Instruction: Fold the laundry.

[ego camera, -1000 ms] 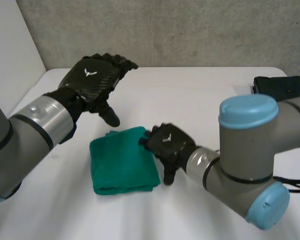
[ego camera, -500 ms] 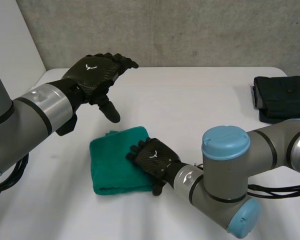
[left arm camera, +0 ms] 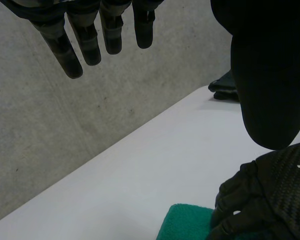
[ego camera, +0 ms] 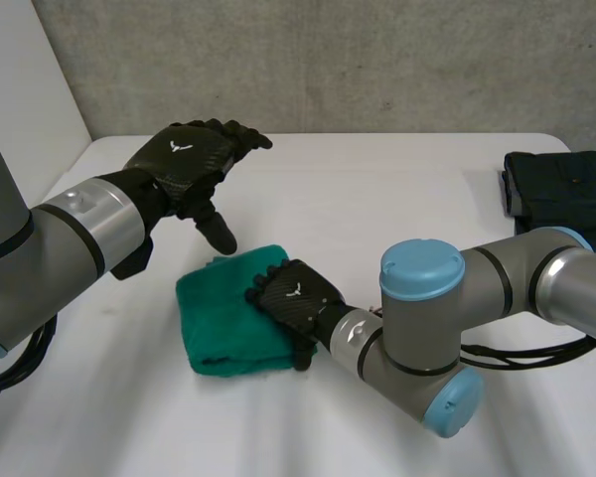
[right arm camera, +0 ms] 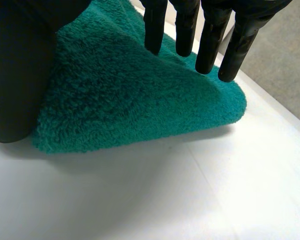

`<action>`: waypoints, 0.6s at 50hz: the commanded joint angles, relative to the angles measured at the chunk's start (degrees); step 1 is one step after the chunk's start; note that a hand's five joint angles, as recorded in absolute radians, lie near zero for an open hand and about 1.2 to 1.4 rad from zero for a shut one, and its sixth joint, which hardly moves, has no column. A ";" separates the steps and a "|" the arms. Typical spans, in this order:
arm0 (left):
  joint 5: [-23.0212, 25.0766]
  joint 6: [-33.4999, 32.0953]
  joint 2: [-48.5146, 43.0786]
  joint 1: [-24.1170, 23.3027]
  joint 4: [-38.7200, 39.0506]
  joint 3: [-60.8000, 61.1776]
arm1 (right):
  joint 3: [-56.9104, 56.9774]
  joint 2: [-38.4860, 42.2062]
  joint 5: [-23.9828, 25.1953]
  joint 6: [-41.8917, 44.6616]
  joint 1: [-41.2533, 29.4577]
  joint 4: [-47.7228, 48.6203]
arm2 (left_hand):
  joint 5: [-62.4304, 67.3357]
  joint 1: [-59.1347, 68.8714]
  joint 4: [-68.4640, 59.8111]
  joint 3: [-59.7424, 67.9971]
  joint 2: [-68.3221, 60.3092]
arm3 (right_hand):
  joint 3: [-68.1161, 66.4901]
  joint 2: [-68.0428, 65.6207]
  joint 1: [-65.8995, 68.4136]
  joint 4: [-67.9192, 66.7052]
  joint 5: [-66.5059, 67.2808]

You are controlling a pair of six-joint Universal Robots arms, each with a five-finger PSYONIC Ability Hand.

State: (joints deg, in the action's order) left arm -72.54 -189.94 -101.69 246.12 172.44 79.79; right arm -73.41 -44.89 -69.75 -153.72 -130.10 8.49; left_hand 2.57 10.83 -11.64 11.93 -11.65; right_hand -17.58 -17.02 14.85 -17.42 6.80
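Note:
A folded green towel [ego camera: 223,318] lies on the white table [ego camera: 377,199] in front of me. My right hand [ego camera: 293,303] rests flat on the towel's right part, near its front right corner. In the right wrist view its straight fingers [right arm camera: 210,35] lie spread over the towel [right arm camera: 130,100], a fold of it between them and the thumb. My left hand [ego camera: 184,159] hovers open above the table behind the towel, thumb pointing down toward the towel's far edge. The left wrist view has its fingers [left arm camera: 85,40] straight, with the towel's corner [left arm camera: 185,222] and my right hand [left arm camera: 270,195] below.
A pile of folded dark clothes [ego camera: 561,189] sits at the table's far right edge, also visible in the left wrist view [left arm camera: 225,87]. A grey concrete wall runs behind the table. My right arm's elbow hangs low over the table to the towel's right.
My right hand has slid left from the towel's right edge onto its top, and the right arm has swung lower and leftward. The left hand has barely moved.

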 commanded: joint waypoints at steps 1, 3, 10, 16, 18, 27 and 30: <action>0.03 0.01 0.09 0.33 0.00 0.02 | 1.60 0.50 -0.21 -0.09 -2.09 -0.05 | -2.57 -0.83 1.64 -1.93 1.65 | -3.94 -4.50 6.67 -4.10 4.72; 0.03 0.10 0.09 0.33 0.00 0.02 | 2.21 1.38 -0.30 0.08 -2.35 -0.05 | -2.57 -0.83 1.64 -1.93 1.65 | -4.28 -4.84 7.00 -4.43 5.05; -0.06 0.10 0.00 0.33 -0.09 0.28 | 4.06 2.96 -0.04 0.52 -2.35 0.04 | -2.57 -0.83 1.64 -1.93 1.65 | -25.07 -25.62 27.79 -25.22 25.84; -0.06 0.01 0.09 0.42 0.00 1.07 | 6.78 3.40 0.05 0.70 -2.35 0.12 | -2.57 -0.83 1.64 -1.93 1.65 | -47.31 -47.86 50.03 -47.46 48.08; -0.06 0.01 0.09 0.42 0.00 1.16 | 8.18 4.19 0.05 0.96 -2.35 0.04 | -2.57 -0.83 1.64 -1.93 1.65 | -57.21 -57.76 59.93 -57.36 57.98; -0.15 0.01 0.44 1.20 0.00 1.16 | 14.25 7.27 0.49 5.70 -2.09 0.12 | -2.57 -0.83 1.64 -1.93 1.65 | -62.42 -62.98 65.15 -62.58 63.20; -0.15 0.01 0.70 1.73 0.00 1.16 | 16.10 6.83 1.02 11.67 -1.39 0.65 | -2.57 -0.83 1.64 -1.93 1.65 | -62.42 -62.98 65.15 -62.58 63.20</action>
State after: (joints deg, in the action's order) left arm -72.64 -189.93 -101.42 246.86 172.44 80.98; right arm -61.08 -38.61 -69.38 -150.34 -132.31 8.53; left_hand 2.57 10.83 -11.64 11.93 -11.65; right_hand -63.53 -65.85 49.26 -66.42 51.04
